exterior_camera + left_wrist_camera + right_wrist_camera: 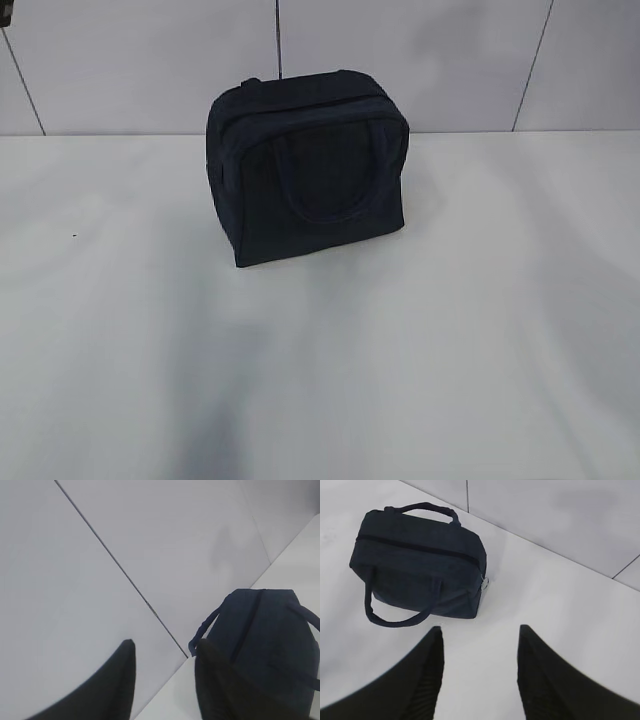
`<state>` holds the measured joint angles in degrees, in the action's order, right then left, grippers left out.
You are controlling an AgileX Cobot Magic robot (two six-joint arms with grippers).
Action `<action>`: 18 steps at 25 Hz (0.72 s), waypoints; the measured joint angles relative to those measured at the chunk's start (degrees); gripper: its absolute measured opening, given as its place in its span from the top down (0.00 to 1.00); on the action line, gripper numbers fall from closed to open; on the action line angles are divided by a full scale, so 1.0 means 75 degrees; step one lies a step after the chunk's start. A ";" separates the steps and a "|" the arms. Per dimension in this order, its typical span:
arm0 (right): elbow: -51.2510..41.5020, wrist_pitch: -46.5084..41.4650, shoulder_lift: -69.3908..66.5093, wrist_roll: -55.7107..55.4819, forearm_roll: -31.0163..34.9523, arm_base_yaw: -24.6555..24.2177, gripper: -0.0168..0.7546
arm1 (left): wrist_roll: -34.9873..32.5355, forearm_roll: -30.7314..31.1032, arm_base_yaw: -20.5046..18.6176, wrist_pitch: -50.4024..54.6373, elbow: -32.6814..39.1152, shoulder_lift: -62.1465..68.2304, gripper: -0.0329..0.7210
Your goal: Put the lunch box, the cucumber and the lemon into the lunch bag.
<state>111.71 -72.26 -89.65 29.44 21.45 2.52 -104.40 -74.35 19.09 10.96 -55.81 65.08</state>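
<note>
The white worktop (450, 330) is seen with the lunch bag (310, 170) set upright near its back edge, zipped shut. The left gripper (165, 680) and right gripper (479, 675) are held with jaws spread, nothing pinched

In front of me the lunch bag (310, 165) stands upright on the white table (320, 360), toward the table's far edge and about midway between its left and right sides. It is boxy and dark navy, zipped shut along the top. One loop handle (325, 175) lies flat against the side facing me. Behind the far edge rises a pale tiled wall (450, 60) with thin dark seams. Soft shadows fall across the near part of the table.
</note>
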 joint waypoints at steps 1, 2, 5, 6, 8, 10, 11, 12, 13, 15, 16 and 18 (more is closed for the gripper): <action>-0.0196 0.0000 0.0154 -0.0029 0.0000 0.0000 0.51 | 0.0012 0.0005 0.0000 0.0000 0.0000 0.0000 0.57; -0.0395 0.0000 0.0334 -0.0064 0.0000 0.0000 0.51 | 0.0012 0.0005 0.0000 0.0000 0.0000 0.0000 0.57; -0.0922 0.0000 0.0791 -0.0395 -0.0189 0.0000 0.51 | 0.0029 0.0005 0.0000 0.0000 0.0000 0.0000 0.57; -0.1101 0.0000 0.0948 -0.0554 -0.0347 0.0000 0.51 | 0.0029 0.0005 0.0000 0.0000 0.0000 0.0000 0.57; -0.1429 -0.0015 0.1225 -0.0934 -0.0803 0.0000 0.51 | 0.0029 0.0005 0.0000 0.0011 0.0000 0.0000 0.57; -0.1828 -0.0015 0.1544 -0.1264 -0.1376 0.0000 0.51 | 0.0034 0.0005 0.0000 0.0011 0.0000 0.0000 0.57; -0.2008 -0.0015 0.1680 -0.1441 -0.1701 0.0000 0.51 | 0.0034 0.0005 0.0000 0.0011 0.0000 0.0000 0.57; -0.2224 -0.0015 0.1843 -0.1608 -0.2010 0.0000 0.51 | 0.0034 0.0005 0.0000 0.0011 0.0000 0.0000 0.57; -0.2447 -0.0015 0.2016 -0.1736 -0.2271 0.0000 0.51 | 0.0034 0.0005 0.0000 0.0011 0.0000 0.0000 0.57; -0.2880 -0.0015 0.2376 -0.1928 -0.2569 0.0000 0.51 | 0.0034 0.0005 0.0000 0.0011 0.0000 0.0000 0.57; -0.3137 -0.0015 0.2603 -0.1978 -0.2630 0.0000 0.51 | 0.0034 -0.0010 0.0000 0.0011 0.0000 0.0000 0.57; -0.3620 -0.0015 0.3083 -0.2024 -0.2667 0.0000 0.51 | 0.0034 -0.0037 0.0000 0.0011 0.0000 0.0000 0.57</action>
<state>84.56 -72.38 -66.53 14.25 1.45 2.52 -104.14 -74.62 19.09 11.04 -55.81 65.08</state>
